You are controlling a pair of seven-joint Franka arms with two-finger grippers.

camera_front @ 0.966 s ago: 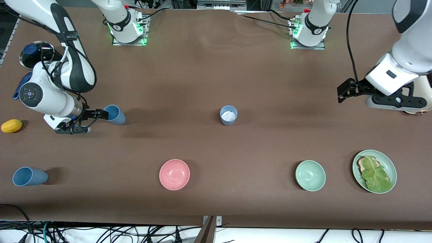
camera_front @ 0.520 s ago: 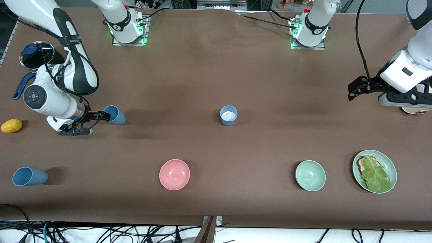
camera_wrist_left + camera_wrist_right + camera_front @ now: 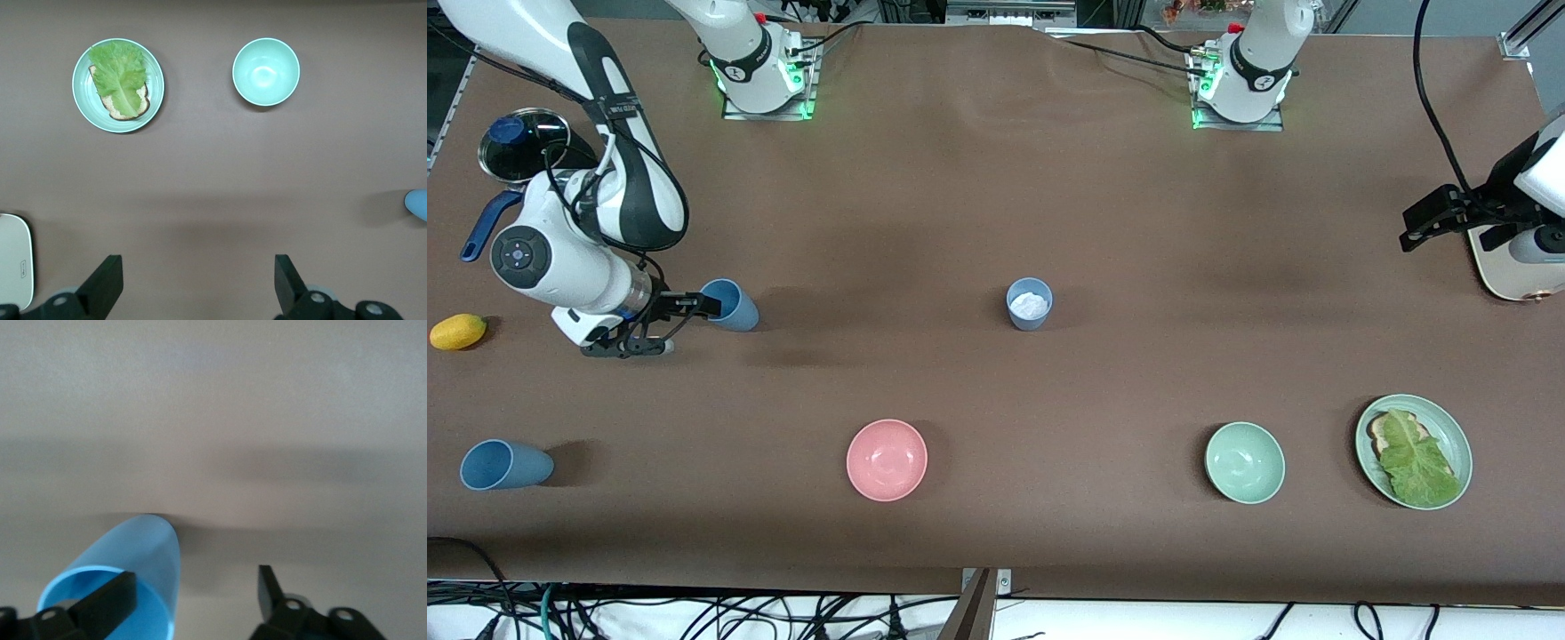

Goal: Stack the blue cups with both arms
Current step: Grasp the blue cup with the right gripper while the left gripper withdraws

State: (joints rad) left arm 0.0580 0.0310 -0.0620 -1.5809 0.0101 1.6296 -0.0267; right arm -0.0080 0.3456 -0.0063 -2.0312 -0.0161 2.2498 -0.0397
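Note:
A bright blue cup (image 3: 729,304) stands upright toward the right arm's end of the table. My right gripper (image 3: 669,325) is open at its mouth, with one finger in the opening and the other outside the wall. In the right wrist view the cup (image 3: 150,547) overlaps one finger of the right gripper (image 3: 195,587). A second blue cup (image 3: 505,465) stands upright nearer the front camera. A paler blue cup (image 3: 1029,304) stands upright mid-table with something white inside. My left gripper (image 3: 1416,229) is open and empty over the table's left-arm end; its wrist view shows the gripper (image 3: 197,273) over bare table.
A pink bowl (image 3: 887,460), a mint-green bowl (image 3: 1245,462) and a green plate (image 3: 1454,427) with lettuce on bread lie along the front. A yellow fruit (image 3: 457,331) and a dark pan (image 3: 516,142) are by the right arm. A cream board (image 3: 1507,271) lies under the left arm.
The left arm has swung out toward its end of the table, away from the middle. The right gripper has shifted slightly at the cup's mouth; the cup stays put.

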